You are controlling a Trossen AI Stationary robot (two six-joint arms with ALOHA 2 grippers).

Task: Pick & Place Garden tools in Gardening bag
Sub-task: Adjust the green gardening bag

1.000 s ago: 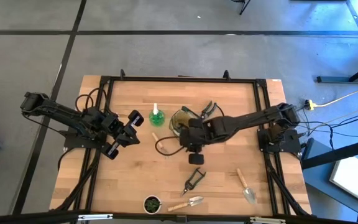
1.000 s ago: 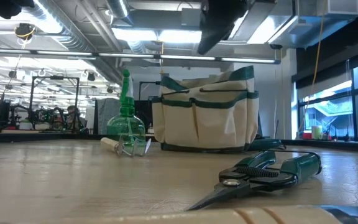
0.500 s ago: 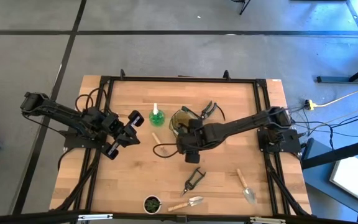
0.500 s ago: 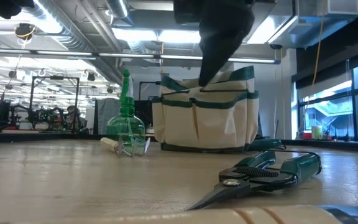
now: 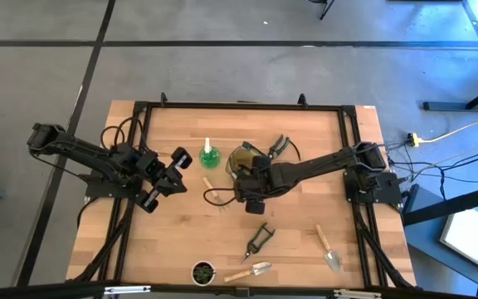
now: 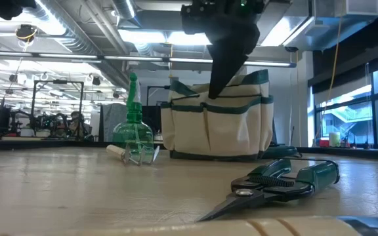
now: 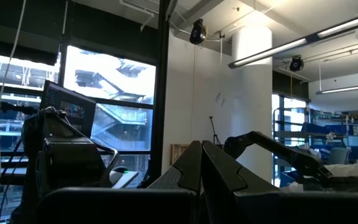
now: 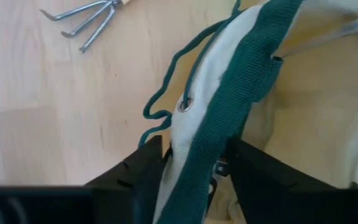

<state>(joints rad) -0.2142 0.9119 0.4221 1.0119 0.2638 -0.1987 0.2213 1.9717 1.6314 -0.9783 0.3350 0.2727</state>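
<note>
The gardening bag [image 5: 243, 164] stands upright on the table's middle; in the low view it is a tan tote [image 6: 216, 128] with green trim. My right gripper [image 8: 196, 150] is down at its near rim [image 5: 251, 193]. A green spray bottle [image 5: 208, 154] and a hand fork [image 8: 82, 22] are left of the bag, and pruners [image 5: 278, 147] lie at its far side. More pruners [image 5: 259, 241] and two trowels [image 5: 329, 247] [image 5: 249, 271] lie toward the near edge. My left gripper [image 5: 178, 159] waits shut, raised at the left, holding nothing. My right gripper has the bag's green-trimmed rim [image 8: 188, 134] between its two fingers, beside the drawstring eyelet, one finger on the mouth side and one on the outer side. The fingers come from above, slanting down. The bag stays upright with its base on the table.
A small dark pot with a green plant [image 5: 203, 272] stands at the near edge. The green drawstring [image 8: 157, 112] hangs loose from the eyelet at the bag's rim. Bare wood shows on the table's left and far right.
My right gripper has come down and a little toward the table's far side, tipping steeper, onto the bag's near rim. The bag and the tools have stayed in place.
</note>
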